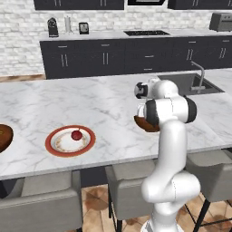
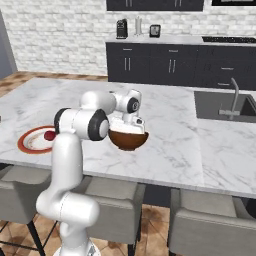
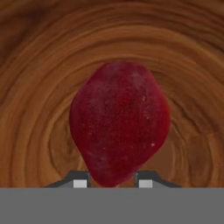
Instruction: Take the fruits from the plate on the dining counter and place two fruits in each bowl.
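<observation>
My gripper is shut on a red round fruit, which sits between the two fingertips. The wooden inside of a brown bowl lies right behind it. From the right base view, the gripper reaches down into that bowl on the dining counter. My arm covers most of this bowl in the left base view. Another red fruit lies on the red-rimmed plate, also seen as fruit on plate. The second bowl peeks in at the left edge.
A sink with a faucet is set into the counter's far right. Grey stools stand along the near edge. Dark cabinets with small appliances line the back wall.
</observation>
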Tool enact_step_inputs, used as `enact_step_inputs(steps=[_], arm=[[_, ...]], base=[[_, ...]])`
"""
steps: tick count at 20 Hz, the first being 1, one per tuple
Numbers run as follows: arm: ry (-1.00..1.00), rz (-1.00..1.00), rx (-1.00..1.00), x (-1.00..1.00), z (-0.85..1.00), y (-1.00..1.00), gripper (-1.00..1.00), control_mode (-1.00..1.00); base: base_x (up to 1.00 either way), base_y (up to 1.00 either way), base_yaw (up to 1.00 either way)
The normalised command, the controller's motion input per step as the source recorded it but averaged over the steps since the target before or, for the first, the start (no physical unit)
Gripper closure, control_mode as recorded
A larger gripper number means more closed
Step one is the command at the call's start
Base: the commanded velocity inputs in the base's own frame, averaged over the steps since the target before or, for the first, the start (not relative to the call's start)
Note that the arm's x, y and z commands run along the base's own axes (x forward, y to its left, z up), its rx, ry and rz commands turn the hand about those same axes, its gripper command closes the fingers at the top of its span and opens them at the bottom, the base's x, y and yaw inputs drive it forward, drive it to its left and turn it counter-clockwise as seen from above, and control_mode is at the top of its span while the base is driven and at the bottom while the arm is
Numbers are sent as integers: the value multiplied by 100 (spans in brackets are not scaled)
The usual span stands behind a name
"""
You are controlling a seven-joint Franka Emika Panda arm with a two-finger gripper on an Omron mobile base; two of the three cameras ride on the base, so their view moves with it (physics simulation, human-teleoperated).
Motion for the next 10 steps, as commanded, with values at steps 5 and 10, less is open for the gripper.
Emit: enact_step_inputs(steps=[5,10], arm=[[2,0,0,0,0,0,100,-100],[0,0,0,0,6,0,-100,-100]], base=[[0,0,0],[0,0,0]])
